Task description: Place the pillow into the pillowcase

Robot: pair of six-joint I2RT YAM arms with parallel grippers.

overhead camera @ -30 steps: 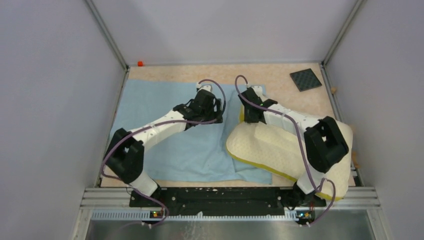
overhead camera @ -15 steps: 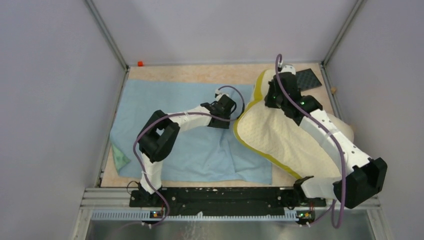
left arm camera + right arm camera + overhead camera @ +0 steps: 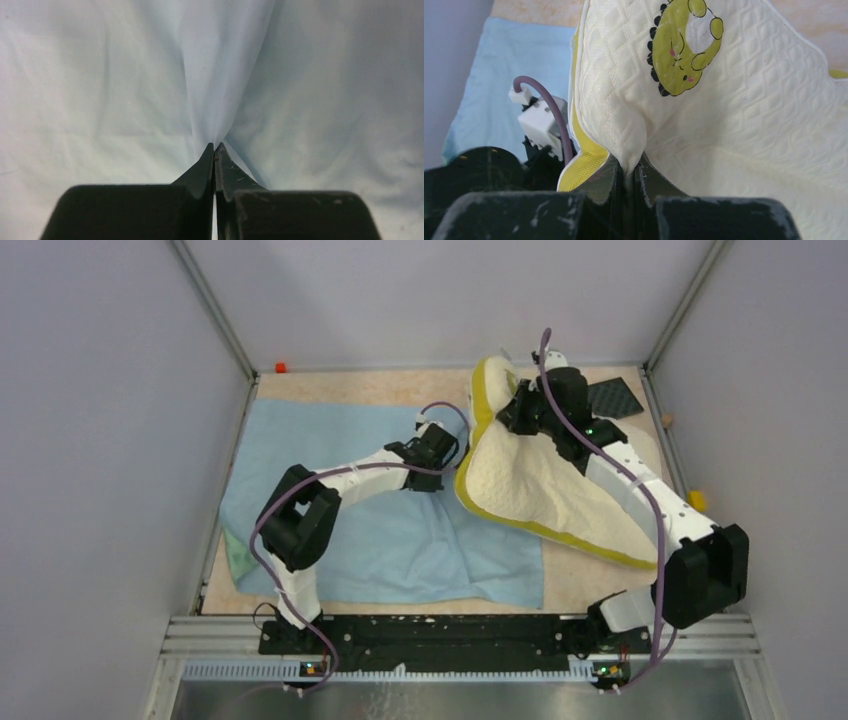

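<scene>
Right fingers clenched on a pinch of the pillow, which billows up just ahead of them; left fingers nipped tight on a pillowcase fold, cloth spread beyond their tips across the counter

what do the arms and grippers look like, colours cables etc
The left arm and right arm both have white link shells with bulky black joint housings. A purple cable loops along each arm. The left gripper and right gripper have black, wedge-shaped fingers scuffed with pale flecks.
</scene>
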